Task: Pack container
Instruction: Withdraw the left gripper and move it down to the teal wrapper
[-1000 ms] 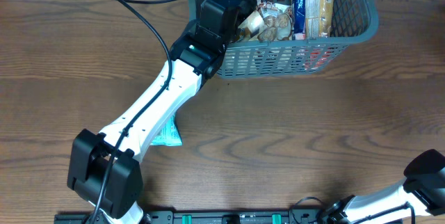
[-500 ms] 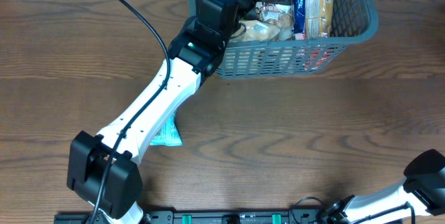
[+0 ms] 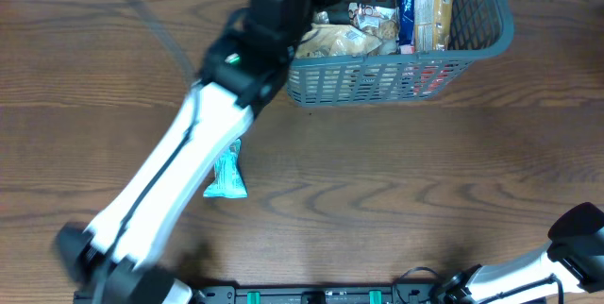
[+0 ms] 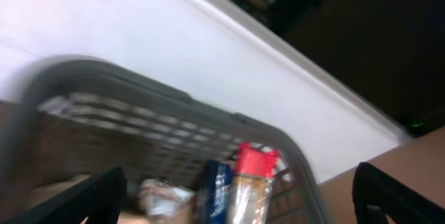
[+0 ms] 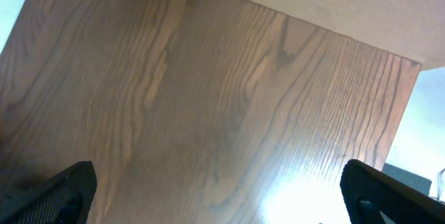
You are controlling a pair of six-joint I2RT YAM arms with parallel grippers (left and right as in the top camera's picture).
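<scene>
We see our left gripper (image 4: 240,182) spread wide, holding nothing, the grey container (image 4: 139,85) just ahead of it. Our right gripper (image 5: 217,172) gapes empty above the wooden table (image 5: 208,78).

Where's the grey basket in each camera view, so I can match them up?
Overhead: container at the top edge, right of centre.
Left wrist: container fills the lower left and centre, blurred.
Right wrist: not in it; only the table.
Shared landmark: red-topped canister inside, beside the blue packet.
</scene>
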